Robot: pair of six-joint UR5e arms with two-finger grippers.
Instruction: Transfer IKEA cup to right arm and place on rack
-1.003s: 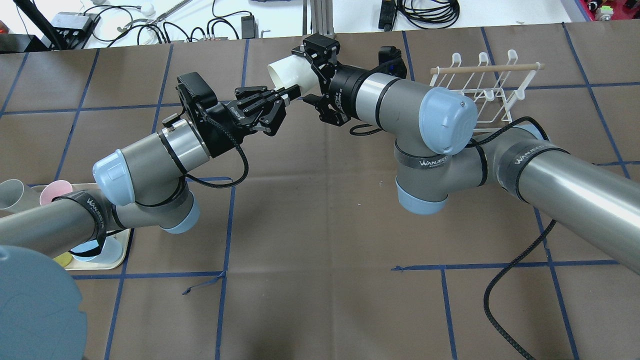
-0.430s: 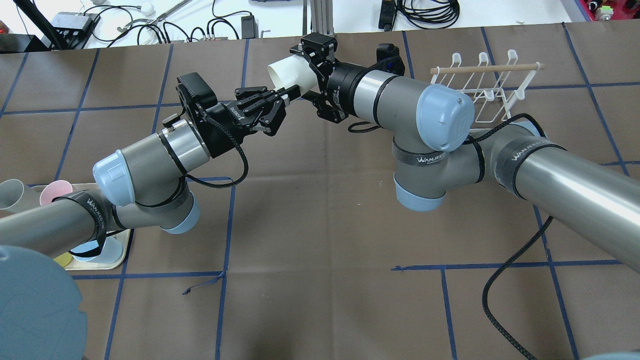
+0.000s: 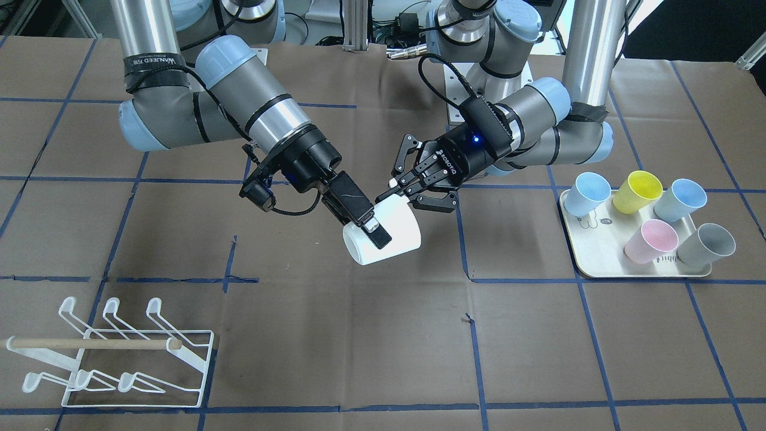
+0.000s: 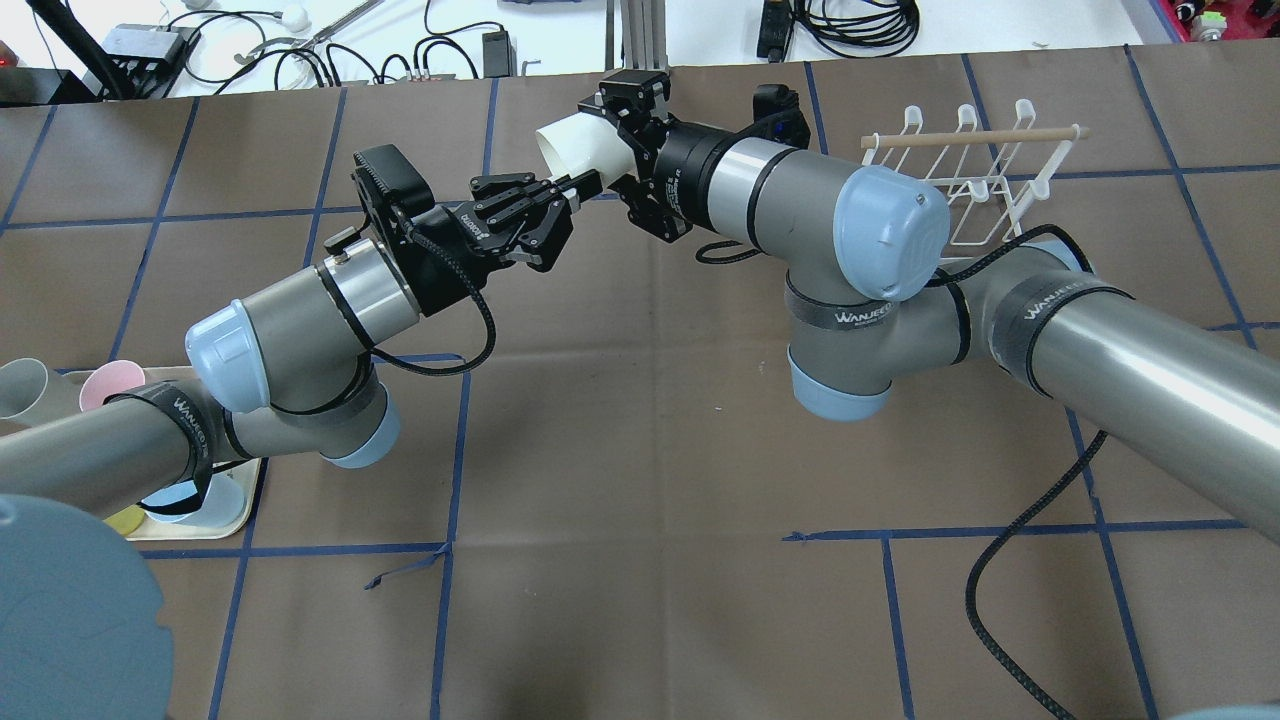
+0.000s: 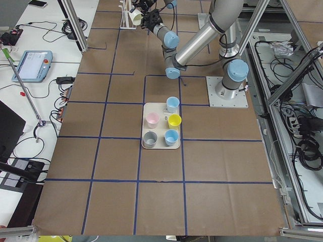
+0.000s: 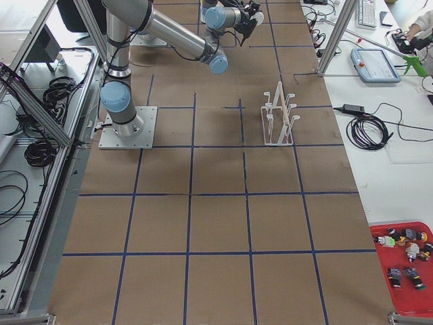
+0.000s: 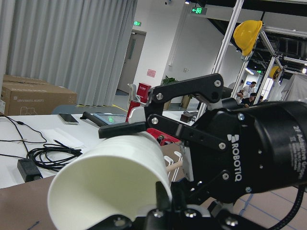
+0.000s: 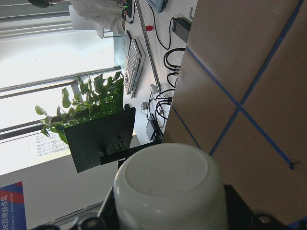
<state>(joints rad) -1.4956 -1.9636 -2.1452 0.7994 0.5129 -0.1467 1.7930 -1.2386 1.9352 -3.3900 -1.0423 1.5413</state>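
Arms meet above the table (image 3: 538, 359): you see the right arm (image 3: 239, 78) and left arm (image 3: 538, 114) both bent inward toward the white cup (image 3: 398, 236), which hangs in the air, tipped over, between them. The right gripper (image 4: 612, 150) has its jaws still wide open around the cup's body, just starting to close. The left gripper (image 3: 395, 190) has its jaws pinching the cup's rim, one finger inside the mouth. For room to move, the nearest things to the cup both sit well apart from it. The rack (image 3: 119, 359) stands off from the cup on the right arm's side, nearer your edge of the table. The tray (image 3: 634, 272) lies off from the cup on the left arm's side and holds five coloured cups (image 3: 643, 190): two blue, one yellow, one pink and one grey.
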